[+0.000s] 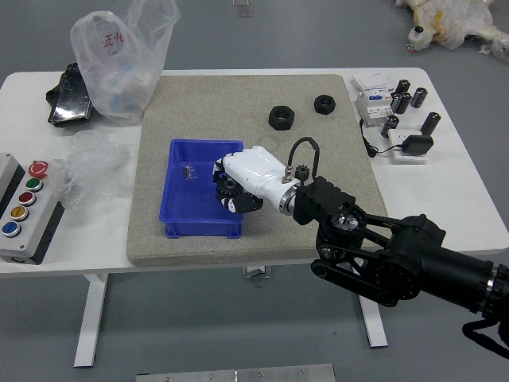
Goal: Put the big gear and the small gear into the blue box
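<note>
Now the right hand (256, 169) is above the right side of the box (202, 228), its fingers closed on the big gear (228, 188); how many fingers bear on it I cannot tell. The gear looks rigid, with no give, probably light enough for one hand. A grip across opposite sides of its rim should suit it; taken by one edge, it could tip. Next it likely needs lowering inside the box walls before the fingers part, since a hard gear may bounce or knock the rim.

The small gear (302, 172) is on the mat (187, 103), just beyond the wrist. It looks stiff too, but small enough to roll or slip, so a thumb-and-finger pinch across its teeth from above seems best.
</note>
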Controlling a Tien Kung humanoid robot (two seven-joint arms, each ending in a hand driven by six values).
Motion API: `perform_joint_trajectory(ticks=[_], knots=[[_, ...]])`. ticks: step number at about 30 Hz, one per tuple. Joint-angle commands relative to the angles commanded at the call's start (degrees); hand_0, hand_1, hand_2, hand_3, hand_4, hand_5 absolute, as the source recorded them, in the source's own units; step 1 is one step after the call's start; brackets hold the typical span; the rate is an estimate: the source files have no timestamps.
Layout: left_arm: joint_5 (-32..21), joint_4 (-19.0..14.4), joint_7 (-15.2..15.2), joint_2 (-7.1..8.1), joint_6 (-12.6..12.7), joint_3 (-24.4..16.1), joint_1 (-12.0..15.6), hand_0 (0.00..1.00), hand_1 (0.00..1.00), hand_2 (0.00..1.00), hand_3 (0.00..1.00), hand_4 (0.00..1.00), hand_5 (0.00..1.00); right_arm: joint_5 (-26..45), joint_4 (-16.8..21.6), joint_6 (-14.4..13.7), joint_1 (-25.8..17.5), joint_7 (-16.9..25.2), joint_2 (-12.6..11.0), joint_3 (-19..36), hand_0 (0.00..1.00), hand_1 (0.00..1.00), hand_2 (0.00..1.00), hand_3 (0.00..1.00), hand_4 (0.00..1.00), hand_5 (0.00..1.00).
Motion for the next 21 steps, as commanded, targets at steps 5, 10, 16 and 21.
perform_joint_trajectory(ticks=[5,10,16,21], knots=[[-0.1,0.0,0.0,-0.05,0.0,0.1,0.0,0.664,0.557,0.530,0.649,0.727,0.364,1.7,1.3,-1.1,0.0,0.5,-0.3,0.2,0.522,0.822,0.897,0.924,0.749,0.315],[-0.1,-0.1,0.1,-0.03,0.0,0.1,0.0,0.664,0.556,0.530,0.649,0.727,0.364,2.7,3.2,-2.3,-0.1,1.1,-0.6,0.6,0.513,0.810,0.875,0.906,0.785,0.349],[-0.2,-0.1,0.1,-0.16,-0.1,0.2,0.0,0.664,0.557,0.530,0.649,0.727,0.364,3.2,1.9,-4.5,-0.9,2.0,-2.0,5.1,0.463,0.734,0.803,0.830,0.774,0.343],[0.1,-0.1,0.2,-0.07,-0.1,-0.1,0.1,0.665,0.557,0.530,0.649,0.727,0.365,7.0,-4.8,-5.6,-0.1,3.2,-3.9,7.8,0.404,0.661,0.730,0.750,0.763,0.334]])
